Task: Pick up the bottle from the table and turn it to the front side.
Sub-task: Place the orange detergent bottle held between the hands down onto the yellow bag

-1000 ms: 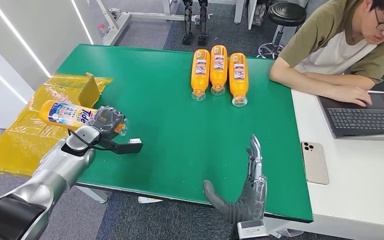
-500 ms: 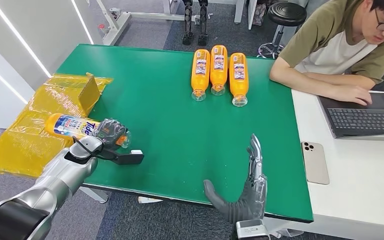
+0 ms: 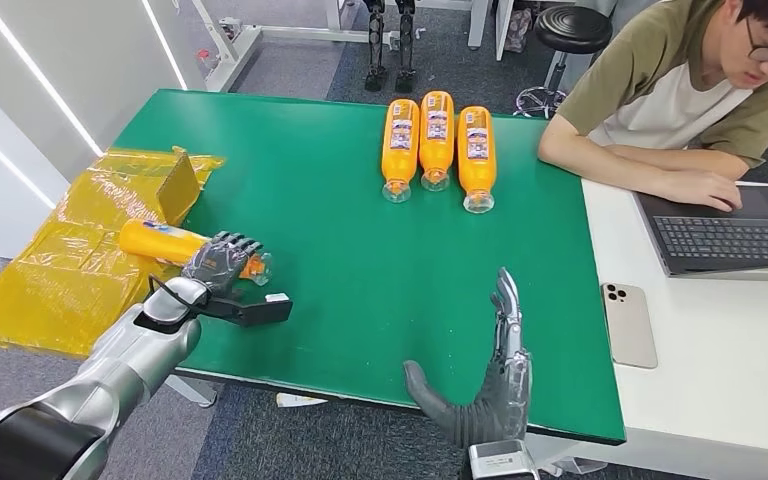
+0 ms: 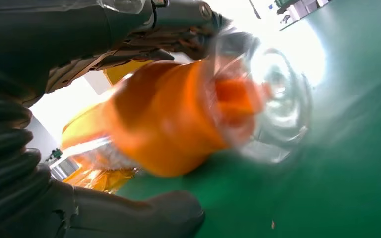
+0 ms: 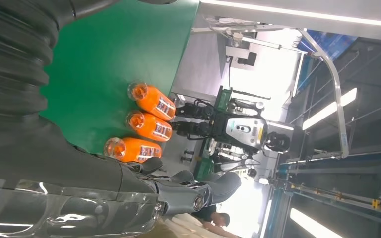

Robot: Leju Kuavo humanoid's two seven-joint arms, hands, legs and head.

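Head view: the orange bottle [image 3: 165, 243] is being let go near its neck by the left hand [image 3: 222, 262], at the table's left edge, body lying out over the yellow plastic sheet [image 3: 50, 280]. Plain orange side is up, no label seen. Judged: the roll is mid-way, so the wrist turn should be carried on w/ the grasp kept firm on the neck, and the bottle kept low over the green table [image 3: 340, 200] so a slip costs little. The right hand [image 3: 495, 370] is held unclenched, fingers straight, grasping nothing, at the near table edge. Three other bottles [image 3: 437, 140] lie label-up at the far side, beside a seated person [image 3: 680, 90].

Left wrist view: bottle [image 4: 168, 119] is blurred, between thumb and fingers, close over the green top; contact w/ it can't be told.

Right wrist view: the three bottles [image 5: 146, 124] lie in a row, well apart from this hand.

Vs. 1 s ago: the Tide label was facing up then; it's been rolled out of sight, and the bottle has been lowered and brought a bit toward the table. Right hand unchanged.
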